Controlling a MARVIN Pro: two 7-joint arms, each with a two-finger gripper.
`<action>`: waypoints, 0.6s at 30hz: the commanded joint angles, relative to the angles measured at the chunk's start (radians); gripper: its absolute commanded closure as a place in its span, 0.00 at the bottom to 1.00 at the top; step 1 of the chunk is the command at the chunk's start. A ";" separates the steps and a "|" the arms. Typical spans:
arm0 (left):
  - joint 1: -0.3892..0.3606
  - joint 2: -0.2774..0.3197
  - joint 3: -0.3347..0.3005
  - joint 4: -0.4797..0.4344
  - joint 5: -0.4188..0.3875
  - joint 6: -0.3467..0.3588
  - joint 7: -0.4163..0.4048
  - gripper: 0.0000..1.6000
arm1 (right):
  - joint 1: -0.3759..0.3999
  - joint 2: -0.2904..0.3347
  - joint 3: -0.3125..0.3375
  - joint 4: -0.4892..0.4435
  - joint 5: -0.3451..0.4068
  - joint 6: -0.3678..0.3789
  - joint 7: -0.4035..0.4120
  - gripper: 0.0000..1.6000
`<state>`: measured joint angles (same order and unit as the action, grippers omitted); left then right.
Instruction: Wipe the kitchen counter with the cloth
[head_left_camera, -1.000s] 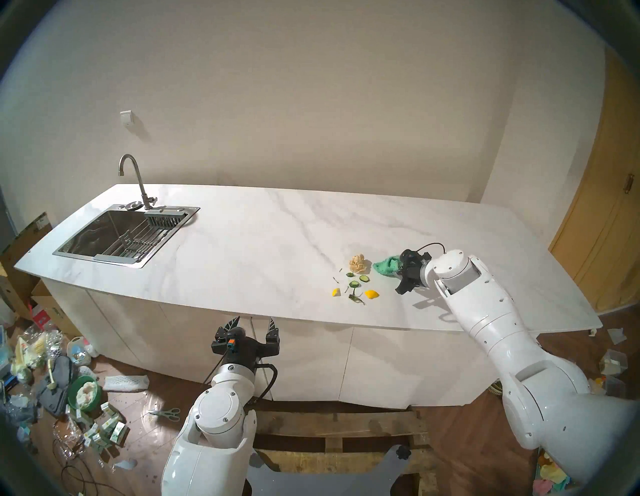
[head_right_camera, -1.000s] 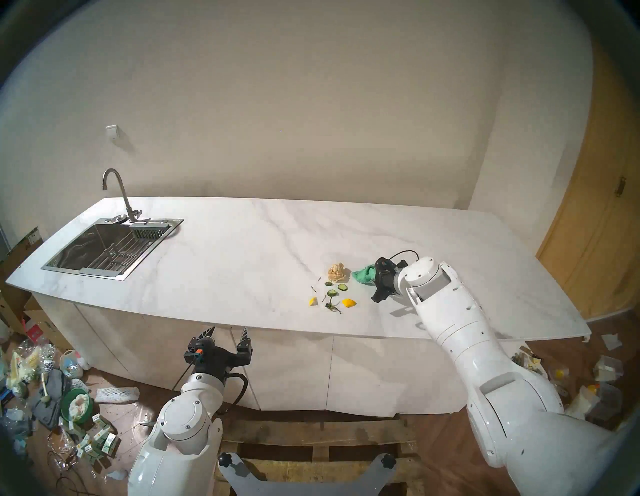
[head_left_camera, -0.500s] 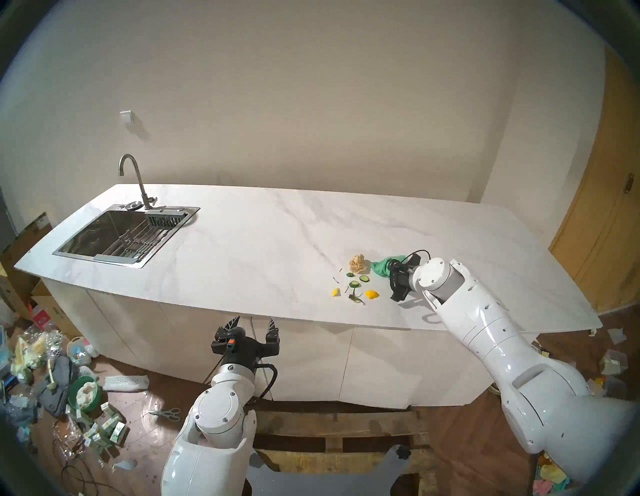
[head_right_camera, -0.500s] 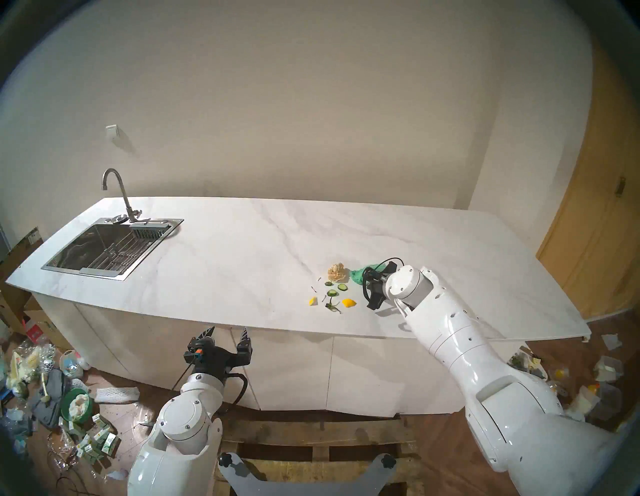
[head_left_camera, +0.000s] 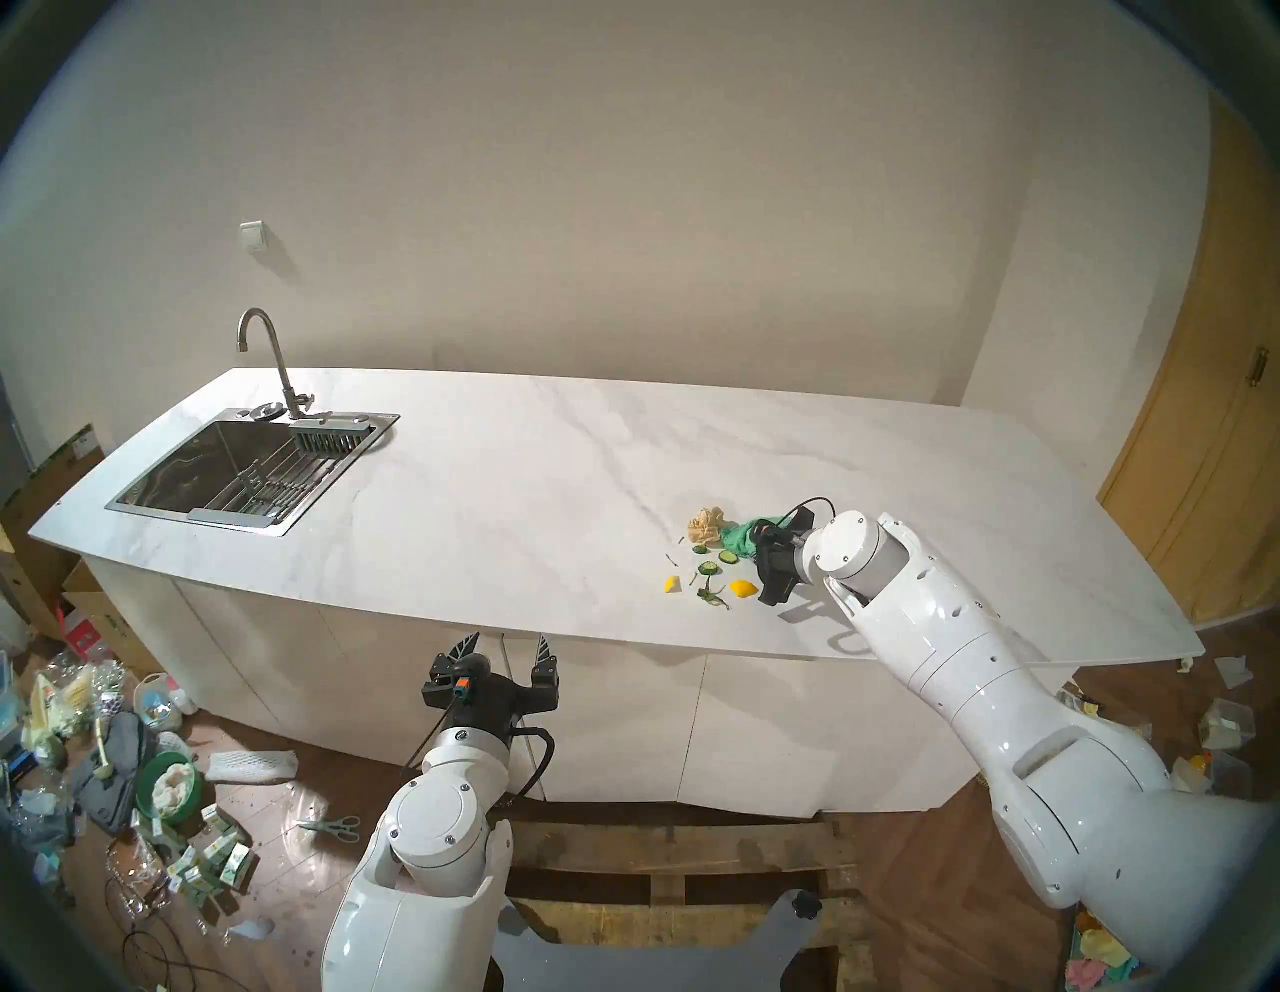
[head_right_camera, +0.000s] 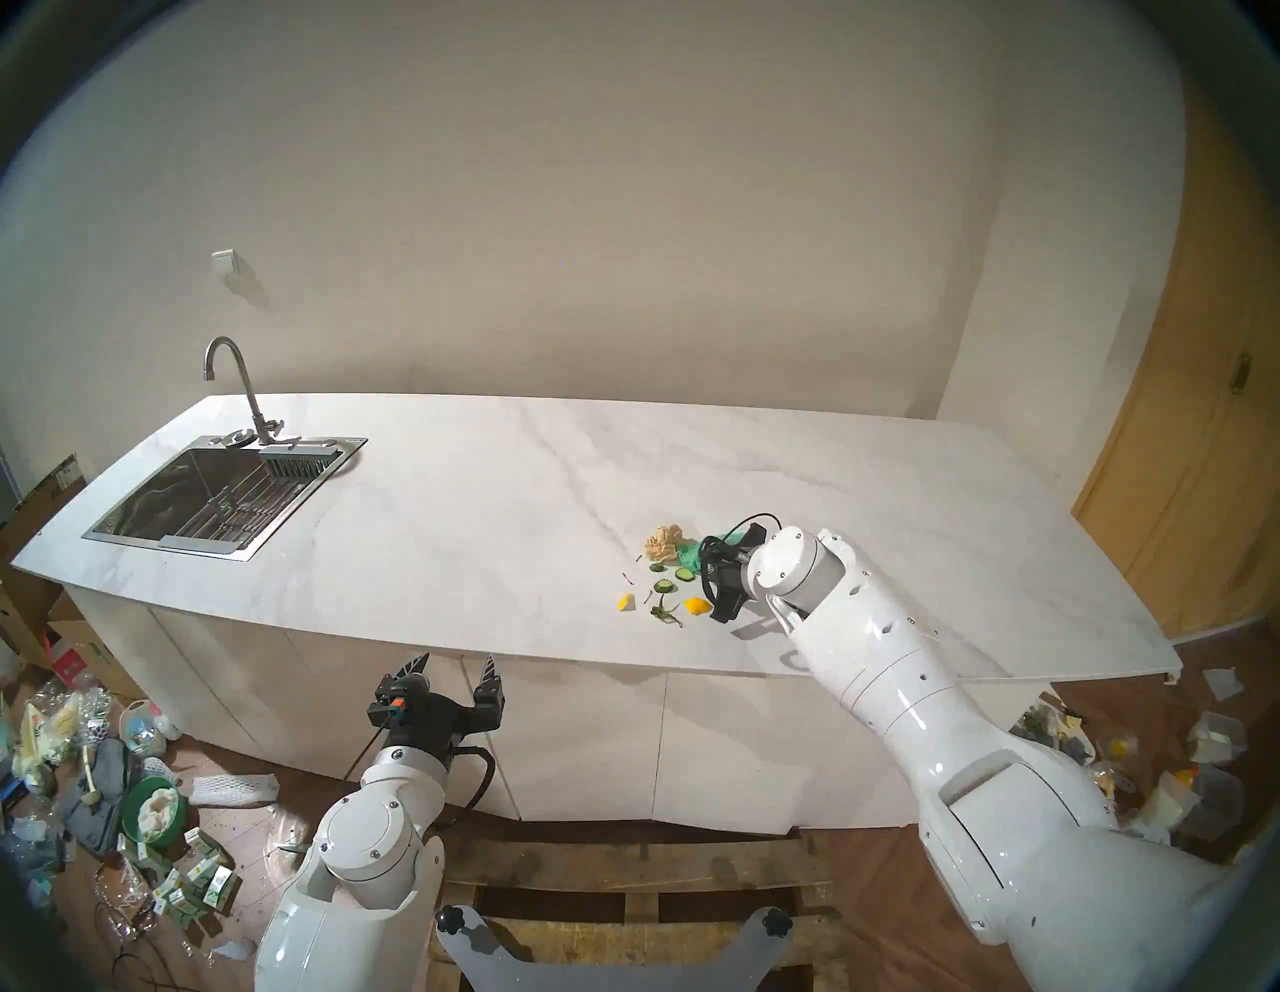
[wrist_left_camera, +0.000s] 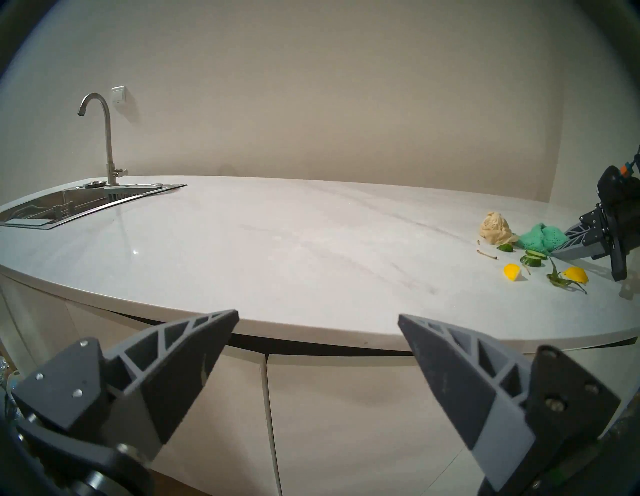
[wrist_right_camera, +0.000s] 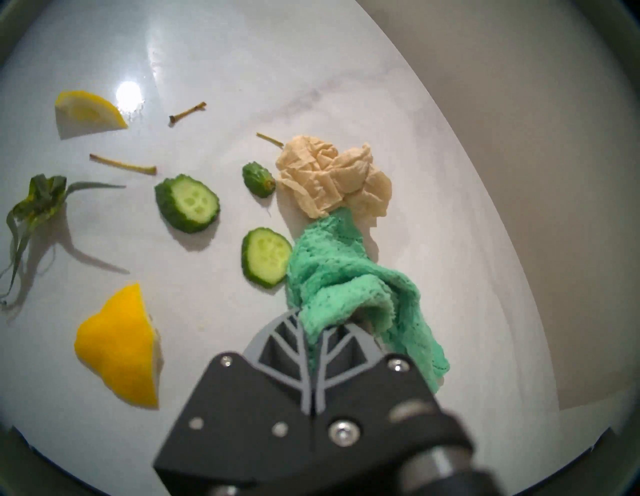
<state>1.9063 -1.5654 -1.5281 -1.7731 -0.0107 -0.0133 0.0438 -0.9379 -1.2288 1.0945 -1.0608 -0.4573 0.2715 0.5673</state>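
Observation:
The white marble-look kitchen counter (head_left_camera: 526, 499) spans the head views (head_right_camera: 485, 512). My right gripper (wrist_right_camera: 323, 324) is shut on the teal-green cloth (wrist_right_camera: 343, 277) and holds it down on the counter at the right. The cloth (head_left_camera: 742, 539) touches the beige paper wad (wrist_right_camera: 332, 180) and a cucumber slice (wrist_right_camera: 266, 256). It also shows in the left wrist view (wrist_left_camera: 542, 239), with the right gripper (wrist_left_camera: 568, 242) behind it. My left gripper (head_left_camera: 505, 648) is open and empty, below the counter's front edge, in front of the cabinet fronts (wrist_left_camera: 317, 318).
Food scraps lie left of the cloth: a second cucumber slice (wrist_right_camera: 188, 202), two lemon pieces (wrist_right_camera: 121, 346), stems and a wilted green (wrist_right_camera: 34, 204). The steel sink (head_left_camera: 242, 471) and tap (head_left_camera: 267, 360) are far left. Clutter covers the floor at both sides.
My right gripper has dragged the cloth leftward along the counter, up against the paper wad, which has shifted a little left. The left arm has not moved.

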 joint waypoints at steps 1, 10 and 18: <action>-0.005 0.001 0.002 -0.027 -0.002 -0.006 -0.005 0.00 | -0.016 -0.096 -0.015 -0.019 0.010 0.039 -0.042 1.00; -0.005 0.001 0.002 -0.026 -0.002 -0.006 -0.004 0.00 | -0.035 -0.174 -0.060 -0.007 0.013 0.043 -0.069 1.00; -0.006 0.002 0.002 -0.026 -0.002 -0.006 -0.004 0.00 | -0.032 -0.248 -0.089 0.015 0.013 0.053 -0.114 1.00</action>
<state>1.9061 -1.5650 -1.5278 -1.7722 -0.0110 -0.0134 0.0446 -0.9581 -1.3751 1.0370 -1.0644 -0.4501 0.3089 0.4761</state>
